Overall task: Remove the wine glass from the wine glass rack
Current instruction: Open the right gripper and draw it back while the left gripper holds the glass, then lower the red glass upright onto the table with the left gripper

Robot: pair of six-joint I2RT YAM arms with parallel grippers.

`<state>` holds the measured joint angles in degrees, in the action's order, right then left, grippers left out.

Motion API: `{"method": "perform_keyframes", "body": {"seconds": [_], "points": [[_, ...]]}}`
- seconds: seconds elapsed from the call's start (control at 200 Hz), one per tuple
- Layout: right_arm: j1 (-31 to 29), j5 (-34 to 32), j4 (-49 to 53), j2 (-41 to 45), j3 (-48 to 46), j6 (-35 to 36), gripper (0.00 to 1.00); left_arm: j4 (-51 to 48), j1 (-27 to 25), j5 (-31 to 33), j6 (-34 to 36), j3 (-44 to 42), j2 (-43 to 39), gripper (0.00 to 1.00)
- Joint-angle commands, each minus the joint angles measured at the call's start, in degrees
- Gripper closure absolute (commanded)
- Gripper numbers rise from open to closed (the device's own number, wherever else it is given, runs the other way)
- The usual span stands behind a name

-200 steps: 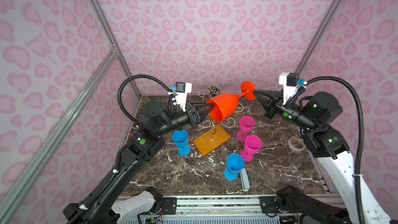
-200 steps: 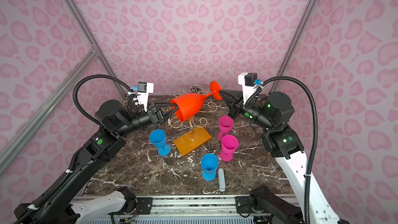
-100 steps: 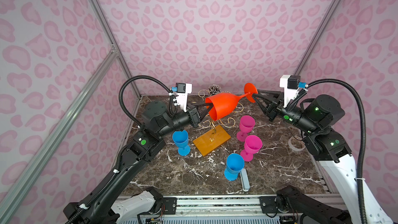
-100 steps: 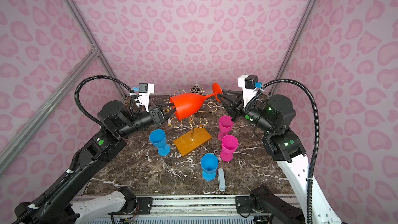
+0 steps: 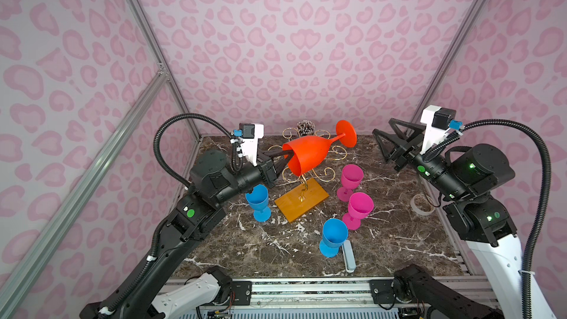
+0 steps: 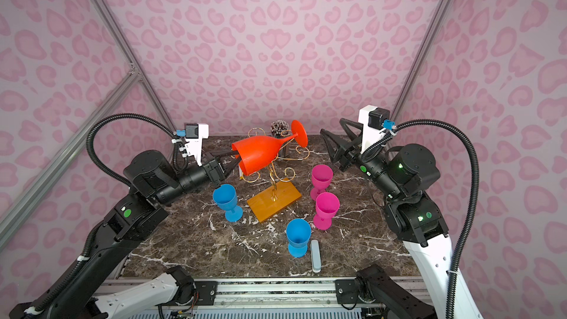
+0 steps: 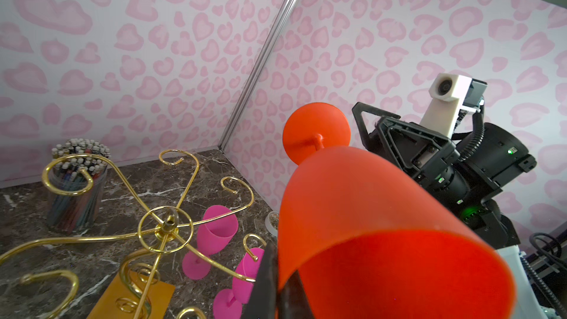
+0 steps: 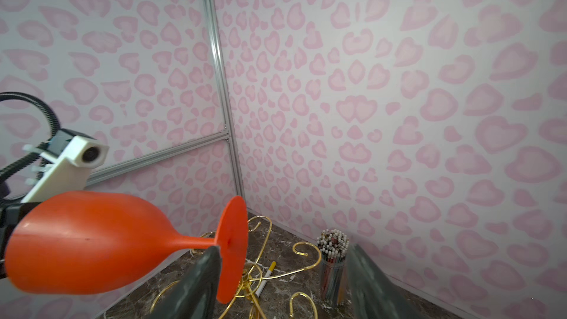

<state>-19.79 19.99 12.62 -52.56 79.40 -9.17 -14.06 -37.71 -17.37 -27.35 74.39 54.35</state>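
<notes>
The left pincer (image 5: 281, 158) pinches the rim of the orange glass (image 5: 306, 156), with one finger inside the bowl and one outside, pressed together on the thin wall. The glass lies on its side in the air, its mouth toward the left arm and its round foot pointing to the back right. It hangs above the gold rack (image 5: 302, 202) and, as far as both top views show, touches none of the scroll arms. The right pincer (image 5: 383, 127), which gripped the glass by its foot a second ago, has let go. Its fingers now stand spread, and it has drawn back to the right, apart from the foot. The glass therefore hangs from the left pincer alone. This suggests the glass is already off the rack and only needs setting down. The marble tabletop (image 5: 276, 250) has bare room in front of the rack, between the two blue goblets (image 5: 259, 202). A rim pinch on a sideways glass may let it droop.
</notes>
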Motion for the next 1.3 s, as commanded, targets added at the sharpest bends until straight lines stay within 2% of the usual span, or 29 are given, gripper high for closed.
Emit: {"method": "perform_keyframes", "body": {"seconds": [0.0,0.16,0.29,0.53,0.775,0.995,1.18,1.295], "points": [[0.67,-6.73,-3.33,0.43,-1.50,-0.82,0.34,-6.03,0.10,3.45,9.52,0.41,-3.03,0.96],[2.10,-6.16,-3.81,0.26,-3.14,-2.26,0.35,-12.51,0.10,3.93,18.98,0.99,-8.68,0.96],[2.95,-6.31,-4.10,0.78,-4.13,-2.74,0.35,-18.51,0.10,0.79,24.16,2.33,-11.09,0.96],[4.49,-5.46,-3.18,1.64,-4.94,-3.57,0.35,-37.26,0.10,-5.60,28.33,9.76,-7.52,0.96],[5.10,-5.16,-2.19,2.36,-5.00,-3.79,0.35,-52.30,0.10,-4.23,31.58,11.88,-3.04,0.96],[5.51,-5.40,-1.05,3.42,-5.16,-3.56,0.35,-57.13,-0.08,-3.12,31.49,10.49,-0.42,0.96],[5.82,-5.30,-0.41,3.82,-5.54,-3.57,0.35,-62.33,-0.14,2.42,28.24,9.23,3.24,0.96],[5.91,-5.46,-0.57,3.78,-5.93,-3.57,0.35,-64.16,-0.20,8.24,24.93,7.66,5.86,0.97]]}}
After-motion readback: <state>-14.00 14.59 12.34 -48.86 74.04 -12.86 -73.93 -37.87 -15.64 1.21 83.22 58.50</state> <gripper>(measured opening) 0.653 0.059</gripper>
